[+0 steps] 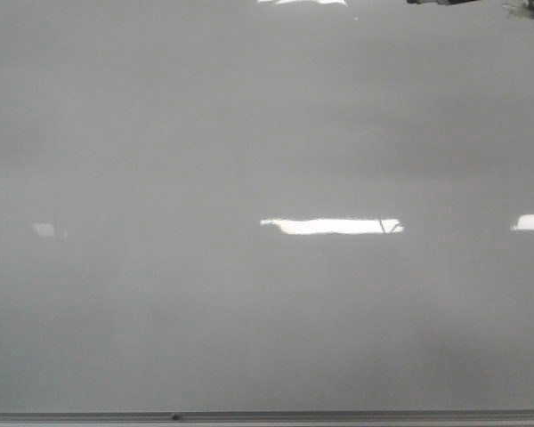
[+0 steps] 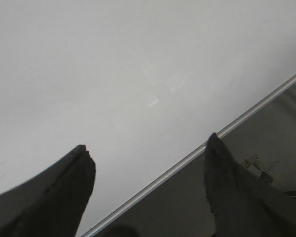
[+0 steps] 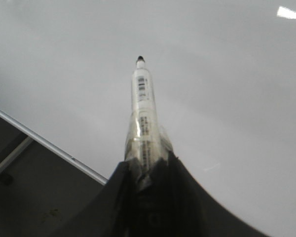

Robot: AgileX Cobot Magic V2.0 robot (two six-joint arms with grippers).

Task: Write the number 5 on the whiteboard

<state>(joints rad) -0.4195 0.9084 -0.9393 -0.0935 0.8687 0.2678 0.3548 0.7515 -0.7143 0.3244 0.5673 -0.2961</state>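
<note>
You are looking at a whiteboard (image 1: 267,133) carrying no digit yet, so the 5 is wholly ahead, while your right gripper (image 3: 147,165) is clenching the marker (image 3: 142,113) above it and your left gripper (image 2: 148,163) is hanging released.

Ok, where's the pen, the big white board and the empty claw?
marker (image 3: 143,98), right wrist view, on its clear barrel.
whiteboard (image 1: 249,133), front view, on bare board surface.
left gripper (image 2: 148,153), left wrist view, midway between its open jaws.
</note>
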